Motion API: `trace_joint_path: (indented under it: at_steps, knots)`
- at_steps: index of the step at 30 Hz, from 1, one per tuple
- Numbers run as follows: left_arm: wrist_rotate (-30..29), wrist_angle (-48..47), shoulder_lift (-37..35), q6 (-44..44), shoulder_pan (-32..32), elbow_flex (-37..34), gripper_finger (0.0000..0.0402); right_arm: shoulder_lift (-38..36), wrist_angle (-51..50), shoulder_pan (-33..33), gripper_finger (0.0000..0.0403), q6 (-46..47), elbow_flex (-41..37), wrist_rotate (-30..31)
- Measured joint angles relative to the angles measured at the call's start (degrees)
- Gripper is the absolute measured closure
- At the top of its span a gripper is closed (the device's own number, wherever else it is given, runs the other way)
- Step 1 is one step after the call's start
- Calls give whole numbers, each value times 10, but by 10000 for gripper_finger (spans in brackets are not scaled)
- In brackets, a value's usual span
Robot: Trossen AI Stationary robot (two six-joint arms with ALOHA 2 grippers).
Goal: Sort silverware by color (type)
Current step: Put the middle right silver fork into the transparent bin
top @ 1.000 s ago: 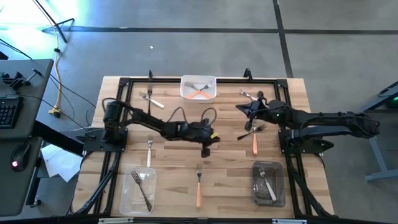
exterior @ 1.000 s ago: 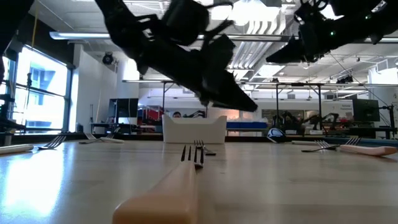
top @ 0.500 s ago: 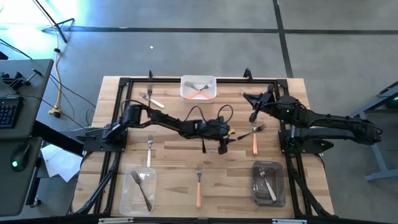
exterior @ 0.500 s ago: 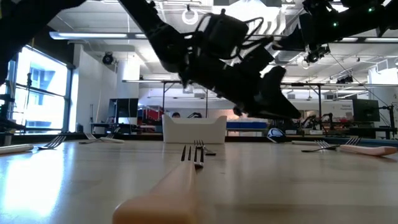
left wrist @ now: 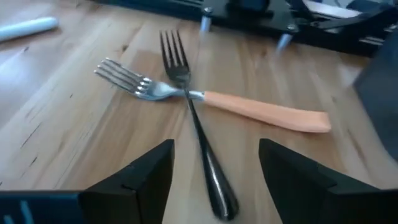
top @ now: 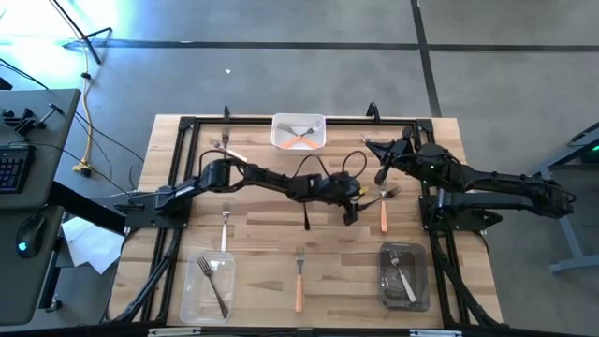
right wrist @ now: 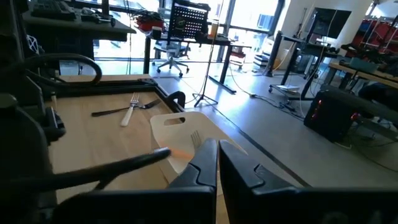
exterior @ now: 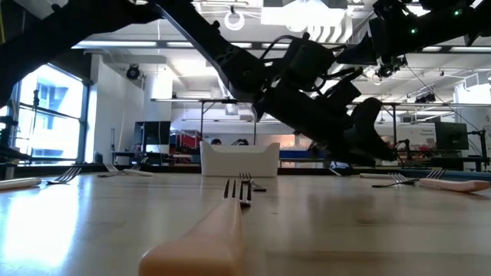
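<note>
An orange-handled fork [left wrist: 264, 113] and a dark all-metal fork [left wrist: 200, 135] are seen crossed on the tabletop [top: 257, 239] right of centre, the dark one lying over the orange one. The left hand [top: 351, 212] is poised just beside them, its fingers [left wrist: 142, 175] spread and empty. The right hand [top: 382, 174], clenched with nothing in it, is raised over the far right of the tabletop.
</note>
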Motion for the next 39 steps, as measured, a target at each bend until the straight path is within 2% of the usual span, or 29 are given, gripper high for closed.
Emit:
trace_joint_path:
  at_steps: [7, 11, 17, 25, 39]
  knots:
    - [-2, 1, 33, -5, 2, 43, 163, 0, 5, 0, 402, -3, 0, 0]
    - [-5, 1, 54, 25, -4, 72, 163, 0, 7, 0, 402, -4, 0, -2]
    - [-39, -14, 84, 48, -7, 108, 163, 0, 7, 0, 402, -4, 0, -2]
    - [-54, -39, 89, 67, -4, 118, 164, 0, 8, 0, 402, -4, 0, -2]
    - [-45, -66, 88, 89, -4, 119, 230, 0, 9, 0, 402, 0, 0, 0]
